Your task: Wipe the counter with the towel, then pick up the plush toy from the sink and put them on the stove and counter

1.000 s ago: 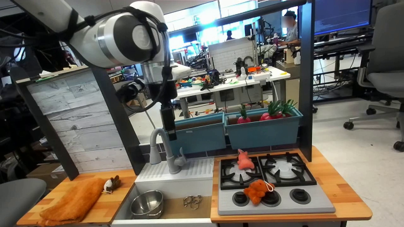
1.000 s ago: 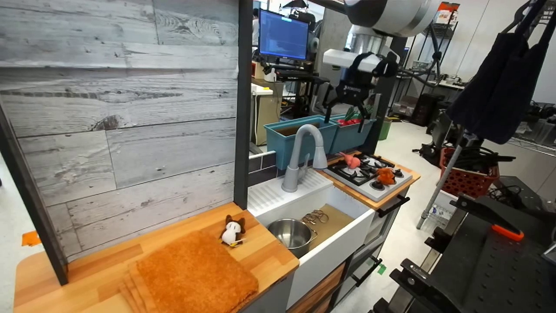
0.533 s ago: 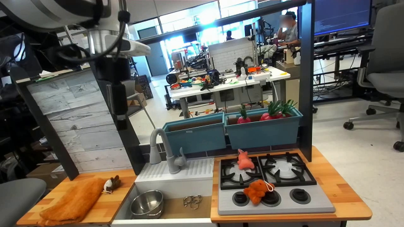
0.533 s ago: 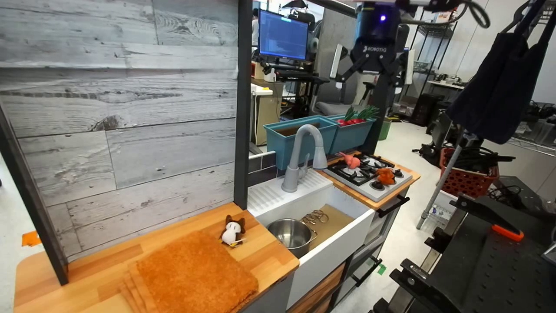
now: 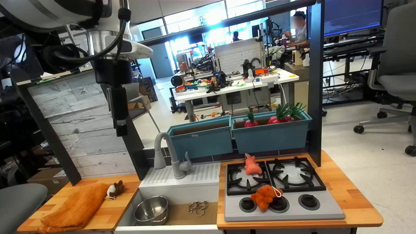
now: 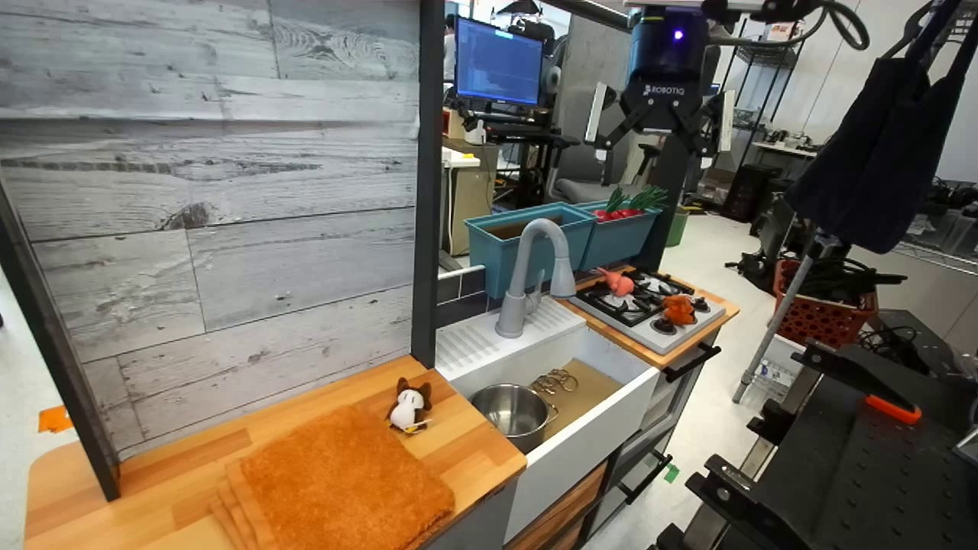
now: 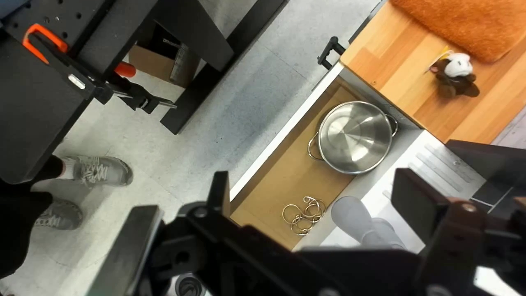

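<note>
The orange towel [image 5: 78, 206] lies folded on the left part of the wooden counter [image 6: 458, 451]. A dark-and-white plush toy [image 6: 409, 406] sits beside it, also in the wrist view [image 7: 457, 74]. The white sink [image 6: 584, 451] holds a metal pot and metal rings. On the stove [image 5: 231, 208], a pink plush toy [image 5: 253, 166] lies on the back-left burner and a reddish-orange plush toy [image 5: 264, 196] lies against the front knobs. My gripper [image 6: 653, 158] is open and empty, high above the sink and faucet; its spread fingers show in the wrist view [image 7: 316, 189].
A grey faucet [image 5: 174, 156] rises behind the sink. The steel pot [image 7: 355, 137] and rings [image 7: 304, 216] lie in the basin. Two blue planters [image 5: 269, 136] stand behind, one with toy radishes. Dark posts and a top bar frame the kitchen. A black cart [image 6: 879, 443] stands nearby.
My gripper has swung leftward in an exterior view and turned, moving off the planters, then shifted only slightly. It stays open. The towel, plush toys, pot and rings have not moved.
</note>
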You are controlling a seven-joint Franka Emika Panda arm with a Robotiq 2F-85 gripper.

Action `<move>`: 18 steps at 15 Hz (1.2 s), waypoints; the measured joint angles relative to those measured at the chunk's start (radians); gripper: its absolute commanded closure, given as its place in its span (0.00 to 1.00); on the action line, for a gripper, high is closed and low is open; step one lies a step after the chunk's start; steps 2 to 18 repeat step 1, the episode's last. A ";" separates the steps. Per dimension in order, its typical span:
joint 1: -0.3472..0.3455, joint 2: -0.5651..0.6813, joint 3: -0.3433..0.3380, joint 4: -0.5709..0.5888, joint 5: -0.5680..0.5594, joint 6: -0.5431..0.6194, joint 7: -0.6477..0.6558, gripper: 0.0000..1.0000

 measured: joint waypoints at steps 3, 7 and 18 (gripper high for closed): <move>0.000 0.000 0.000 0.001 0.000 0.000 0.000 0.00; 0.000 0.000 0.000 0.001 0.000 0.000 0.000 0.00; 0.000 0.000 0.000 0.001 0.000 0.000 0.000 0.00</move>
